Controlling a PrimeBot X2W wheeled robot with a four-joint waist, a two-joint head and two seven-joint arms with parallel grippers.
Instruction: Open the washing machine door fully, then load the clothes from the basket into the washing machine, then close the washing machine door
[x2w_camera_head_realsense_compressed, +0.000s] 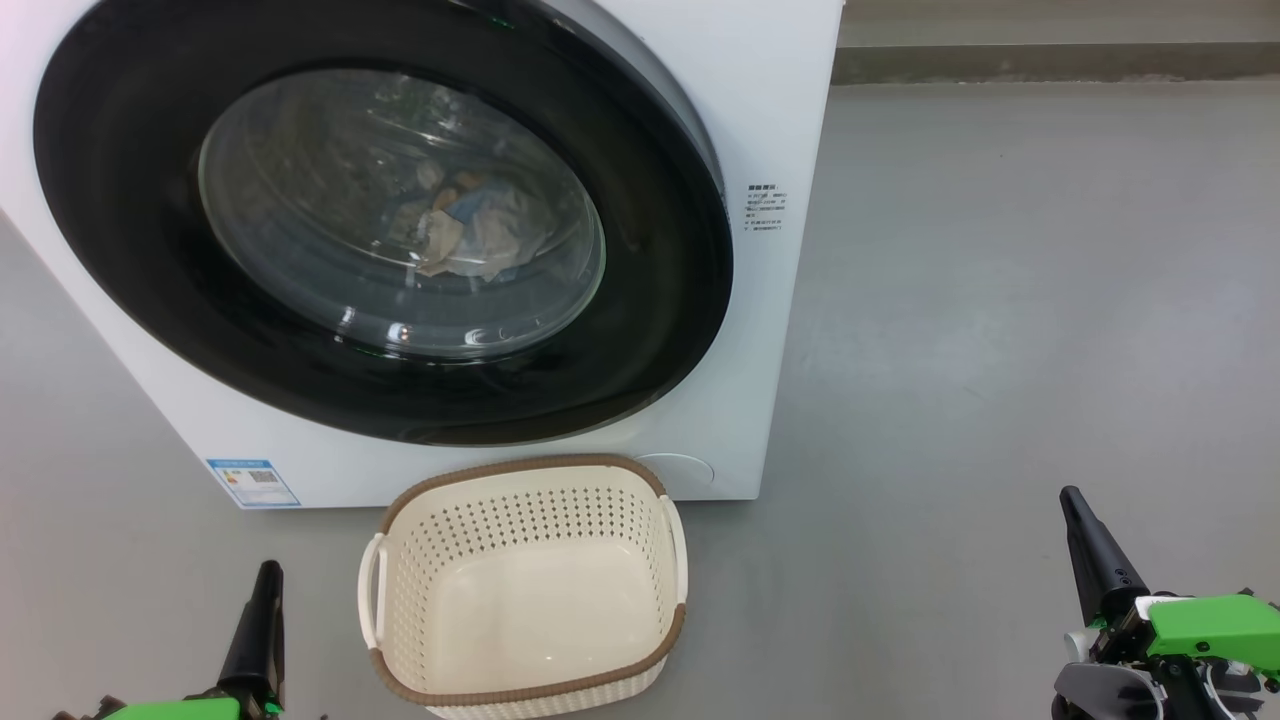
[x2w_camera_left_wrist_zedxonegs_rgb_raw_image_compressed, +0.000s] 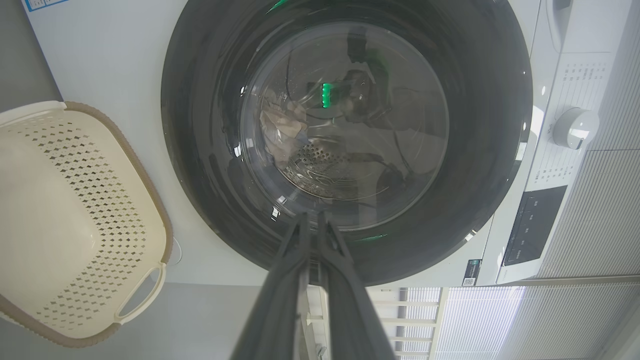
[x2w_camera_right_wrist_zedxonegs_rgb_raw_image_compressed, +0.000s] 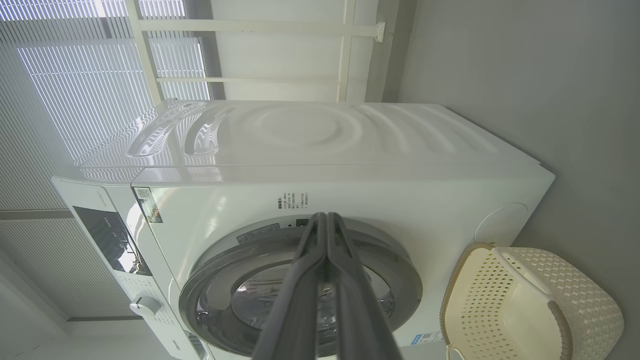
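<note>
The white washing machine (x2w_camera_head_realsense_compressed: 760, 120), its top cut off in the head view, stands on the grey floor (x2w_camera_head_realsense_compressed: 1000, 300) with its black door (x2w_camera_head_realsense_compressed: 140, 200) shut. The cream basket (x2w_camera_head_realsense_compressed: 520, 470) sits just in front of it. The clothes (x2w_camera_head_realsense_compressed: 470, 225) lie inside the machine, blurred through the door. The left gripper (x2w_camera_head_realsense_compressed: 268, 572) and right gripper (x2w_camera_head_realsense_compressed: 1072, 497), both clenched on nothing, flank the basket. A blue sticker (x2w_camera_head_realsense_compressed: 252, 482) and the side print (x2w_camera_head_realsense_compressed: 765, 208) are too small to read.

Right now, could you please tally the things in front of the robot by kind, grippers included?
washing machine: 1
washing machine door: 1
basket, empty: 1
grippers: 2, left gripper and right gripper, jaws shut
clothes: 1 heap behind the door glass, pieces uncountable
Total: 6
</note>
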